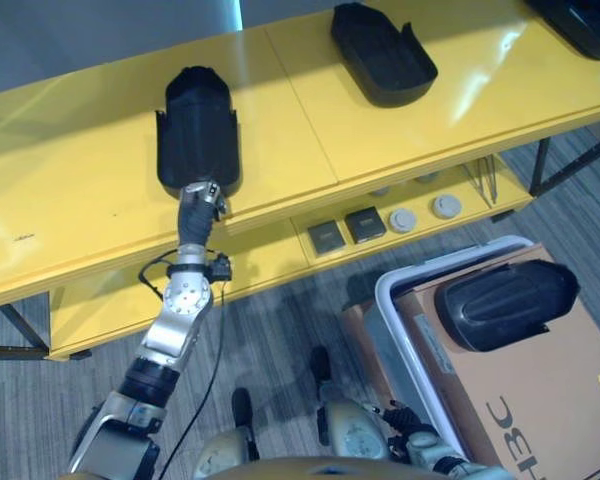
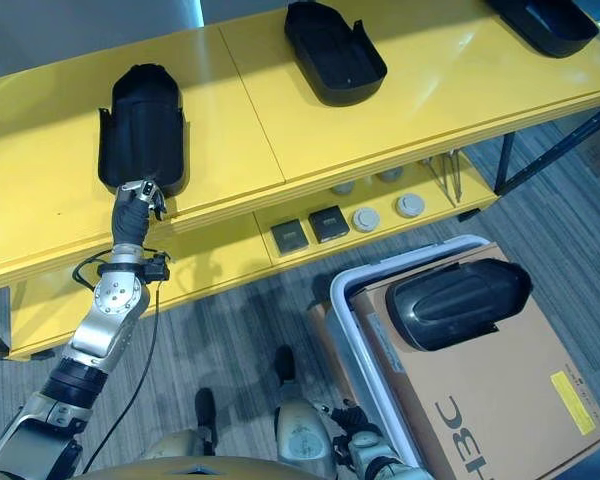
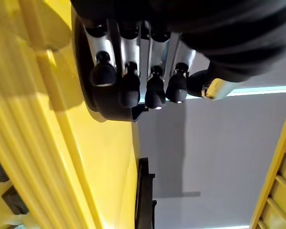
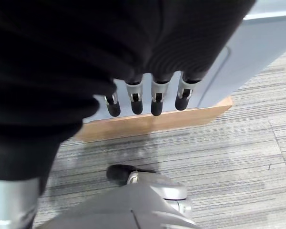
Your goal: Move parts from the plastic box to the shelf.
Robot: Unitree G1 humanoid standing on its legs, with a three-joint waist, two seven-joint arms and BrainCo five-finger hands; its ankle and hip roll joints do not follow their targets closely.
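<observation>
A black moulded part [image 1: 198, 125] lies on the top of the yellow shelf [image 1: 80, 180], at its left. My left hand [image 1: 200, 200] is at the part's near end by the shelf's front edge. Its fingers [image 3: 133, 81] are curled, their tips against the part's rim [image 3: 102, 110], and the thumb stands apart from them. Another black part [image 1: 505, 300] rests on the cardboard [image 1: 540, 400] inside the pale plastic box [image 1: 385, 300] at the lower right. My right hand [image 4: 143, 98] hangs open beside the box's wall, low over the carpet.
Two more black parts [image 1: 380, 55] [image 1: 580, 25] lie further right on the shelf top. The lower shelf board holds small dark squares [image 1: 365, 225] and round discs [image 1: 445, 207]. Grey carpet lies between the shelf and the box.
</observation>
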